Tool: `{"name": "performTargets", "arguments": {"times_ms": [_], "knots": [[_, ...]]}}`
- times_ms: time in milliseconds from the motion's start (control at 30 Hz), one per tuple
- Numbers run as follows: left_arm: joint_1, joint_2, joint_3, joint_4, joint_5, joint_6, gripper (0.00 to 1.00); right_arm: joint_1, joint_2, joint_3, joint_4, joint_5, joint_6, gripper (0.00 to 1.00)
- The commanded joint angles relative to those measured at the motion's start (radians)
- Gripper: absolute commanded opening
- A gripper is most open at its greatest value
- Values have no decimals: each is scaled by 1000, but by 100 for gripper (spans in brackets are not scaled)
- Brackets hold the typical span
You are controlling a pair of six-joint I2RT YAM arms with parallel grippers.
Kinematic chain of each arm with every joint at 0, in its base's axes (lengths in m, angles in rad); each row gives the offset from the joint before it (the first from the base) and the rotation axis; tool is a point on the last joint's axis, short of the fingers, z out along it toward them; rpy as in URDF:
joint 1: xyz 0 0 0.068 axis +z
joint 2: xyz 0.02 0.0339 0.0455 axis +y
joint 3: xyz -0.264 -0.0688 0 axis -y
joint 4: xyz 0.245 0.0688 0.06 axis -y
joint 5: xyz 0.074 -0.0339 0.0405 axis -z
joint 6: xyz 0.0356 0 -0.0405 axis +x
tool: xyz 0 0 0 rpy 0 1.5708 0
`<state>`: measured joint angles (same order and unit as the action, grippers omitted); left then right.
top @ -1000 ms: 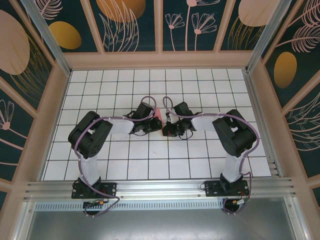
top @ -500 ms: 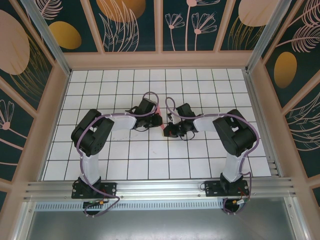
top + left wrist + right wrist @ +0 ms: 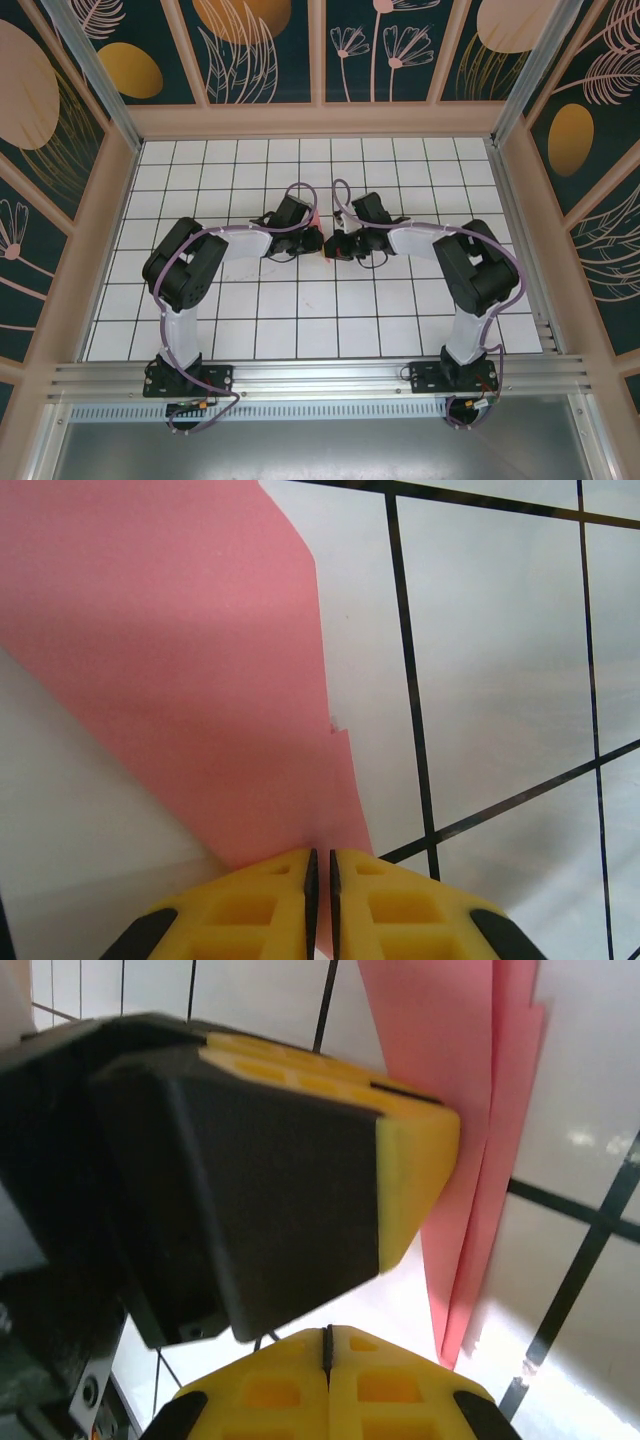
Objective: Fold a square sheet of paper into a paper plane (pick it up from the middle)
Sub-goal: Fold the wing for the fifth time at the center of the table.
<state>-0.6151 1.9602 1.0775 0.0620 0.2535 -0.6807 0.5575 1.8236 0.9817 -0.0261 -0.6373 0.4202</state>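
Top external: left gripper (image 3: 308, 228) and right gripper (image 3: 333, 247) meet at the centre of the white gridded table (image 3: 400, 300), with the salmon-pink paper plane (image 3: 317, 224) between them.
Left wrist: smooth, straight-edged paper is pinched between yellow fingers (image 3: 270, 900).
Right wrist: layered, pointed folds lie beside jaws pressed together.

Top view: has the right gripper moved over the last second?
Yes. Against the table grid, the right gripper has shifted slightly toward the far wall. The left gripper pinches the folded pink paper.
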Motion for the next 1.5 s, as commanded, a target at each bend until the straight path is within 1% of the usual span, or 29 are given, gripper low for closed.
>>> {"name": "performTargets", "arguments": {"times_ms": [0,100,133,267,533,700,833,867,967,1233,1300,1467], "knots": [[6,27,-11,-24,7,20,14,-5,51,30,-28,31,-24,0],[5,27,-10,-25,9,19,14,-4,83,55,-32,36,-33,0],[5,26,-9,-25,9,18,14,-31,95,62,-36,36,-35,0],[5,25,-13,-24,9,20,14,-34,126,65,-60,63,-46,0],[7,29,12,-39,-13,33,17,-37,147,-18,-83,104,-44,0],[19,36,44,-57,-25,44,18,-25,144,-28,-116,125,-75,0],[32,41,59,-63,-25,46,18,-16,148,-2,-161,189,-104,0],[36,41,61,-62,-25,48,18,6,151,4,-171,207,-111,0],[56,41,62,-62,-18,51,18,27,164,22,-203,262,-130,0],[100,61,62,-33,41,47,18,106,207,74,-290,440,-170,0],[114,64,66,-32,44,46,18,120,218,80,-303,467,-180,0],[145,77,87,-37,52,57,18,129,232,80,-310,486,-188,0]]}}
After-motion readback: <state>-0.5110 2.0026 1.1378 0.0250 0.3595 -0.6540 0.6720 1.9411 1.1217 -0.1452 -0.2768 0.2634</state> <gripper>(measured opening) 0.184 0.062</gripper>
